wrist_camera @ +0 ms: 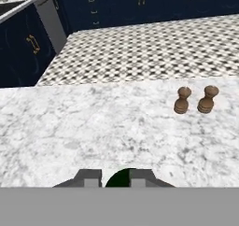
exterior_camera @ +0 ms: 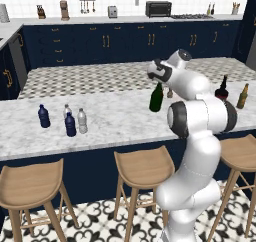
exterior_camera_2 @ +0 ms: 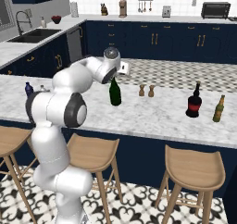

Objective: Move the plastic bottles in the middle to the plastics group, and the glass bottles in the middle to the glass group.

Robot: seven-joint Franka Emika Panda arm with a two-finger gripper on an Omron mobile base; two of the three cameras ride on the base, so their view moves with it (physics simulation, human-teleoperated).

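**Hovering over the green glass bottle at mid-counter**

Sorting by material explains the layout: four stubby plastic bottles (exterior_camera: 70, 120) stand together well off to the gripper's left, so the plastics appear gathered already, while the red-labelled bottle (exterior_camera_2: 194, 102) and amber bottle (exterior_camera_2: 218, 108) form the glass group well off to its right. The tall green bottle (exterior_camera_2: 115, 92) stands alone between them on the counter (exterior_camera_2: 152, 114), apparently the last item to move. The gripper (wrist_camera: 115, 177) sits directly above the bottle's neck; the bottle's dark green top (wrist_camera: 119, 178) shows between the two fingertips. Whether the fingers already press the neck cannot be told. Two wooden shakers (wrist_camera: 195, 100) stand beyond the gripper.
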